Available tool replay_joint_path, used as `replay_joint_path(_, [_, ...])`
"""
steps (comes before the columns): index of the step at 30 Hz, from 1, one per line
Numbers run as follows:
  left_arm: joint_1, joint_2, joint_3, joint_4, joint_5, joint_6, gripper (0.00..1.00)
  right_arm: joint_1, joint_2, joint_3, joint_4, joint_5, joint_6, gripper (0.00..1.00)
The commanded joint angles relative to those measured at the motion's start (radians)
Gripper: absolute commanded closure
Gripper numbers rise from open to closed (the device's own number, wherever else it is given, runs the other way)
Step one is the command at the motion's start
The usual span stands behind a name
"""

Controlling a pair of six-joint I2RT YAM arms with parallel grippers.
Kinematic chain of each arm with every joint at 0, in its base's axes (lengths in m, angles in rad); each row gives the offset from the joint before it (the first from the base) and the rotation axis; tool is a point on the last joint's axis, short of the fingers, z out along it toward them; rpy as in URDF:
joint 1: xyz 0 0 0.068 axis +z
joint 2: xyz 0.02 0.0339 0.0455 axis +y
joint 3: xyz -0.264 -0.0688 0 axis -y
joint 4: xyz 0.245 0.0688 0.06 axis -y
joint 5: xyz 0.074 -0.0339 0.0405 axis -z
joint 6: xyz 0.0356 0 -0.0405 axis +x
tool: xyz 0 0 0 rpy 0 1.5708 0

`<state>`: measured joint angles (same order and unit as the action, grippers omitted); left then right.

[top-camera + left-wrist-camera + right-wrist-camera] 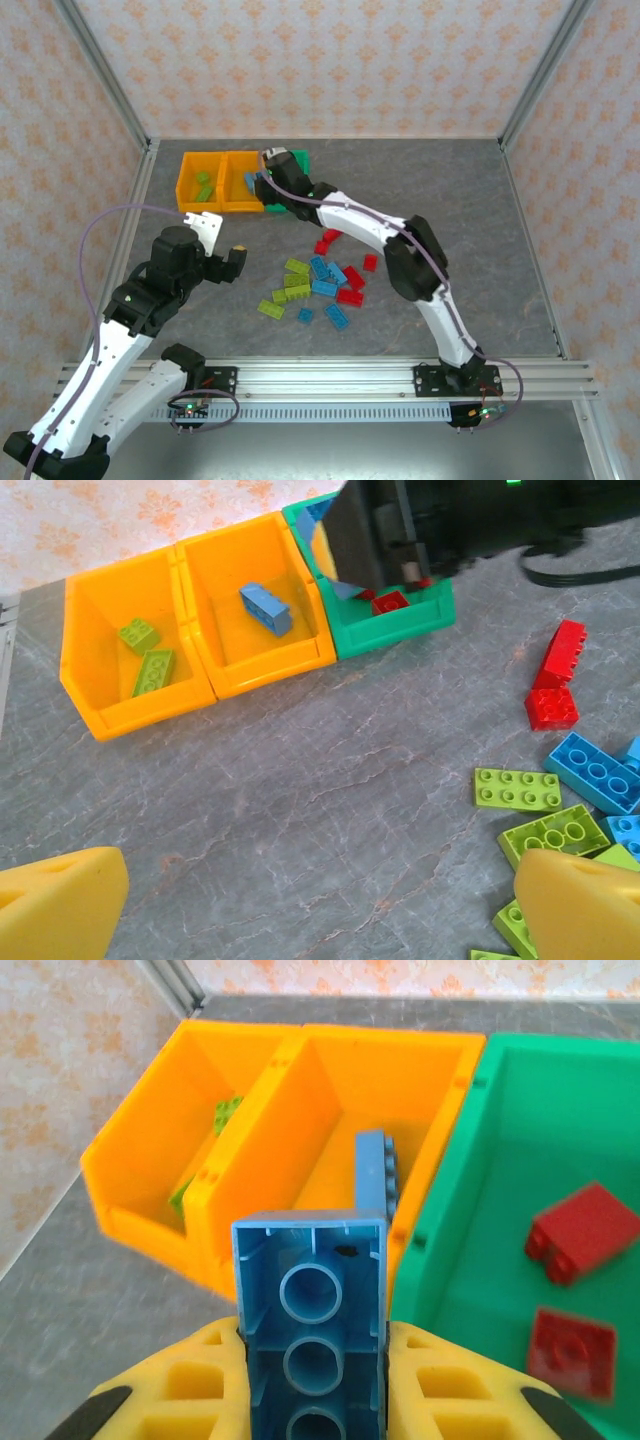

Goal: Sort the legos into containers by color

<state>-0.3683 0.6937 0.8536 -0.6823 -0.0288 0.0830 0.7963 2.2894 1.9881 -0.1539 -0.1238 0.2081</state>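
Note:
My right gripper (312, 1390) is shut on a light blue lego (310, 1310), hollow underside toward the camera, held over the near wall of the middle orange container (330, 1090) next to the green container (450, 1210). Another blue lego (375, 1175) lies in that orange container. Two red legos (585, 1230) rest in the green one, and lime green legos (152, 671) lie in the left orange container (100, 710). My left gripper (320, 900) hangs open over bare table left of the loose pile (320, 285), with nothing between its yellow pads (60, 900).
The three containers stand in a row at the back left (240, 180). The right arm (400, 240) stretches over the table behind the pile. Two loose red legos (555, 680) lie at the pile's far edge. Cage walls close in the table sides.

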Motion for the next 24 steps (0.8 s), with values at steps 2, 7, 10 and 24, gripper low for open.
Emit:
replay_joint_path(2, [0.003, -0.005, -0.008, 0.021, -0.037, -0.004, 0.0, -0.037, 0.162, 0.28, -0.086, -0.039, -0.045, 0.79])
replay_joint_path(7, [0.003, -0.002, -0.007, 0.021, -0.038, -0.003, 0.0, -0.046, 0.372, 0.589, -0.142, -0.085, -0.071, 0.73])
replay_joint_path(10, [0.003, 0.001, -0.008, 0.017, -0.044, -0.003, 0.0, -0.046, 0.442, 0.685, -0.132, -0.096, -0.064, 0.58])
replay_joint_path(24, [0.003, 0.043, -0.005, 0.016, -0.048, -0.01, 0.0, -0.045, 0.052, 0.415, -0.334, -0.172, -0.075, 0.39])
